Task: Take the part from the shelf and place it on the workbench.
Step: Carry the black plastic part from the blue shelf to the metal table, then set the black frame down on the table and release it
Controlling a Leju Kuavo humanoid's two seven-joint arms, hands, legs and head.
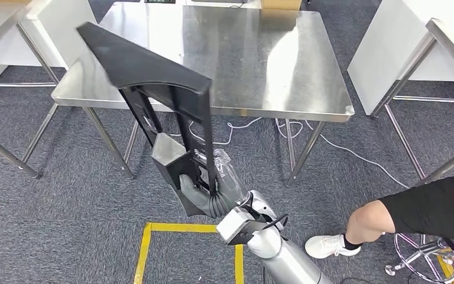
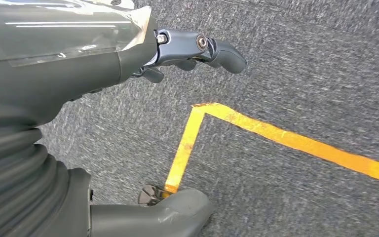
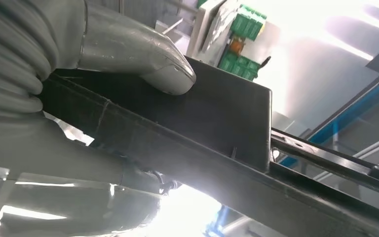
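- The left hand (image 2: 197,49) hangs low over the grey carpet (image 2: 301,64) and a corner of yellow floor tape (image 2: 197,111). It holds nothing, and its fingers look curled in more than spread (the wrist view sees them from behind, so this is a judgement).
- The right hand (image 1: 204,192) grips the black plastic part (image 1: 148,71) by its lower end; the right wrist view shows the thumb (image 3: 148,64) pressed flat on a dark panel of it.
- The part stands tilted in the air, and its broad upper end overlaps the near edge of the steel workbench (image 1: 284,59) in the head view. Whether it is above the top or short of it I cannot tell.
- The step in hand looks like the carry, with placing not yet done.
- Next the part probably needs bringing forward over the tabletop and lowering flat before the grip loosens.
- A seated person's leg (image 1: 384,216) is off to the right, well apart from the arm.
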